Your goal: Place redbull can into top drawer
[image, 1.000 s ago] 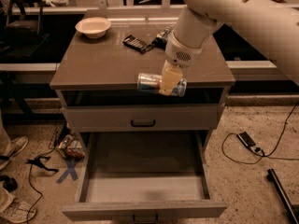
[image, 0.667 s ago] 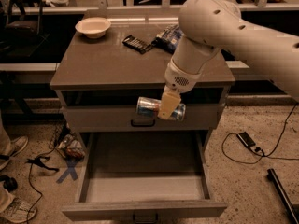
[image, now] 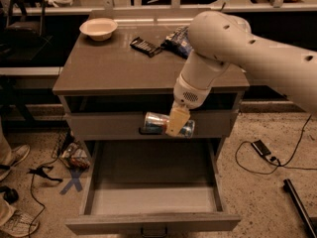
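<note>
**Can held over the open drawer, in front of the cabinet face**

Gripper (image: 176, 128): hangs in front of the cabinet (image: 114, 66), below the level of the cabinet top and above the opening of the top drawer (image: 153, 197). The claw is clamped on the redbull can (image: 154, 122); 1 tan finger (image: 177, 120) crosses the front of the can near its middle, and the 2nd finger is hidden behind it.

Redbull can: lies on its side, long axis running left to right, right end tilted slightly lower. It is in the air, touching nothing but the claw. It sits directly in front of the shallow drawer (image: 99, 125), which is shut, and covers most of that drawer's black handle (image: 143, 131).

Top drawer: pulled well out toward the camera, pale floor bare. The can is over its rear part, well above the floor.

Arm (image: 247, 48): white, enters from the right, bends down over the right half of the cabinet top.

Cabinet top: 1 pale bowl (image: 98, 29) at back left, 1 dark flat object (image: 145, 46) near the back centre, 1 blue-and-white snack bag (image: 177, 40) just beside it, partly behind the arm.

Floor: blue tape cross (image: 73, 182) to the left, black cable (image: 270, 157) to the right.
</note>
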### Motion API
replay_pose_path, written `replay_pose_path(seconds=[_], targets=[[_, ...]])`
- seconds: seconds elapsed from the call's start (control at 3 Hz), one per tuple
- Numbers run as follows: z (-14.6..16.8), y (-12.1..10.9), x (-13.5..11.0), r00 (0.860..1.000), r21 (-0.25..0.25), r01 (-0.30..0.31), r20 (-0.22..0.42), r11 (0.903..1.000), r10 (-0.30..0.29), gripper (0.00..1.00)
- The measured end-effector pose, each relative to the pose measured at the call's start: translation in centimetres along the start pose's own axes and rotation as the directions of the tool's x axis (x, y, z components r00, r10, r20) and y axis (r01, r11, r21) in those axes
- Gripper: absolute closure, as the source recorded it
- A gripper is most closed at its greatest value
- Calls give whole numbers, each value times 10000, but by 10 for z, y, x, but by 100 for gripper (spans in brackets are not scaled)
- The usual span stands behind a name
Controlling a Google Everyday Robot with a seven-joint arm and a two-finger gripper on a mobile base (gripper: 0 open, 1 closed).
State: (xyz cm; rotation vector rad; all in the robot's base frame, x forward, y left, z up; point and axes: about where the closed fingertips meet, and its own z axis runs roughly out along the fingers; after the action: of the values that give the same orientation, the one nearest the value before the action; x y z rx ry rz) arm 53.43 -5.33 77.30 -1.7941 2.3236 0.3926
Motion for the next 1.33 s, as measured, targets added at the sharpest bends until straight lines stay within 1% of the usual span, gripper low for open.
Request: replay_pose_path(seconds=[0.33, 0.67, 1.0, 1.33], targets=[[75, 16, 21, 9983, -585, -570, 45, 9967, 574, 100], [133, 17, 38, 9876, -684, -1361, 688, 9883, 1408, 100], [133, 18, 38, 9874, -686, -1372, 694, 9882, 1419, 100], [144, 19, 39, 9834, -715, -1570, 810, 9850, 1626, 100]])
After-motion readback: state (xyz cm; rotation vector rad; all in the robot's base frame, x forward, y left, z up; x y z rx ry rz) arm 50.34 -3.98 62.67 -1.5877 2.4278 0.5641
